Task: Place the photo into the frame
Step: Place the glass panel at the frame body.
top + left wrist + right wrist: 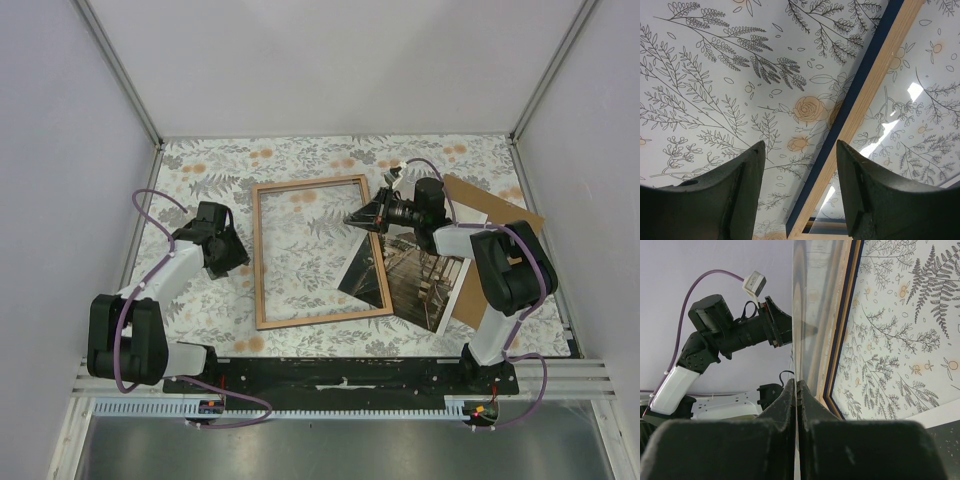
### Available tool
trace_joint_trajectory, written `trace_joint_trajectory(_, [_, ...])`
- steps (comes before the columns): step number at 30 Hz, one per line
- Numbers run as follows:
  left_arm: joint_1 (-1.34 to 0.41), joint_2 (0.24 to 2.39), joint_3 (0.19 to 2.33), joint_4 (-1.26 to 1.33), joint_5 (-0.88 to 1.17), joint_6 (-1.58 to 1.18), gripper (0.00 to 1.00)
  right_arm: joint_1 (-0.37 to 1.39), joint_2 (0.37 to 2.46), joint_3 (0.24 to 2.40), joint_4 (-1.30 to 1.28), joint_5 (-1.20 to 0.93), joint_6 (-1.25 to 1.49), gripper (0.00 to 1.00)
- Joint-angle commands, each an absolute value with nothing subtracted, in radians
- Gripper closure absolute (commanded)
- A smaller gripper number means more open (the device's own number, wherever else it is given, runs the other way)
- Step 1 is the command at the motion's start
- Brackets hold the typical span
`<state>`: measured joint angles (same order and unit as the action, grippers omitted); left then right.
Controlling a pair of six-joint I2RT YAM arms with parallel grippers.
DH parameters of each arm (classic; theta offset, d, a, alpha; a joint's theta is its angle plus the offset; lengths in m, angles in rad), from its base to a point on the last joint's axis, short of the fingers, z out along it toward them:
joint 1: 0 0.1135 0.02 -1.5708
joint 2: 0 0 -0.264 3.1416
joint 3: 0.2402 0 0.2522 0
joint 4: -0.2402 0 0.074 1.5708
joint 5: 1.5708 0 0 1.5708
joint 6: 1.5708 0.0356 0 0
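Top external: high at 6 o'clock, looking down over the whole counter.
Left wrist: close over the counter, frame rail running toward 1 o'clock.
Right wrist: skims edge-on along the frame, facing the left arm.
Shared: the frame.

Floral-printed tablecloth was noted spread across the work surface. A flat brown backing board was laid on it at the right, skewed, partly covered. The area was enclosed by plain grey walls.
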<state>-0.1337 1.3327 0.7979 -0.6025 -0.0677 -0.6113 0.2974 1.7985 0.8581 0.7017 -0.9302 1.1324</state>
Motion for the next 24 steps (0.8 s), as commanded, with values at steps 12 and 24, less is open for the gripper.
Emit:
trace_joint_trajectory(12, [-0.127,1.342,0.795,-0.580,-0.058,-0.575,0.36,0.270,1.781,0.828,0.796,-0.937,1.124,1.00])
trace_joint_trajectory(24, [-0.127,1.347,0.796,-0.578,-0.055,-0.574,0.36,0.265,1.805,0.828,0.851,-0.946,1.152,1.00])
